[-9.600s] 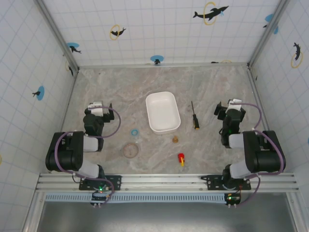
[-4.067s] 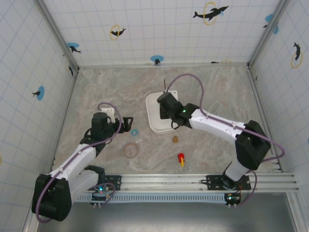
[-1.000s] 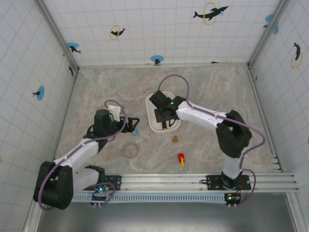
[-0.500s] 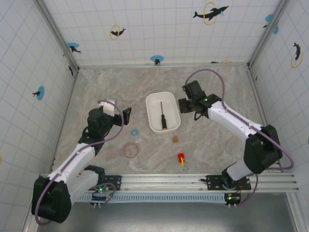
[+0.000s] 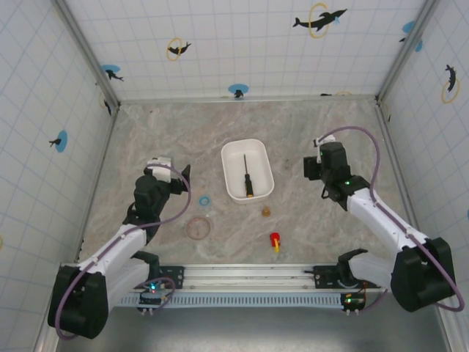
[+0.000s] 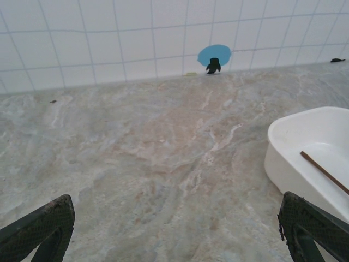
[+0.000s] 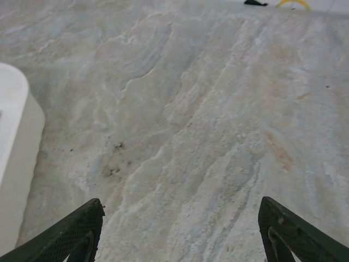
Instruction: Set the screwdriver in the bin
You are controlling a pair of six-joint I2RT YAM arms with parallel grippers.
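The screwdriver (image 5: pixel 248 178) lies inside the white bin (image 5: pixel 261 158), shaft toward the back wall and black and orange-yellow handle toward the front. In the left wrist view its dark shaft (image 6: pixel 324 172) crosses the bin's floor behind the bin's near wall (image 6: pixel 292 174). My right gripper (image 5: pixel 312 168) is open, well to the right of the bin, with bare table between its fingers (image 7: pixel 82 229); the bin's edge (image 7: pixel 13 142) sits at the left of that view. Left of the bin, my left gripper (image 5: pixel 181 178) is open too, fingers (image 6: pixel 41 226) spread wide over bare table.
A blue ring (image 5: pixel 204 199) and a clear round disc (image 5: pixel 197 228) lie between the left gripper and the bin. A small brown piece (image 5: pixel 266 212) and a stubby red-and-yellow object (image 5: pixel 275 240) lie in front of the bin. Tiled walls enclose the table.
The right gripper carried the screwdriver from the table into the bin, let it go, and has withdrawn to the right. The left arm has pulled back a little to the left.
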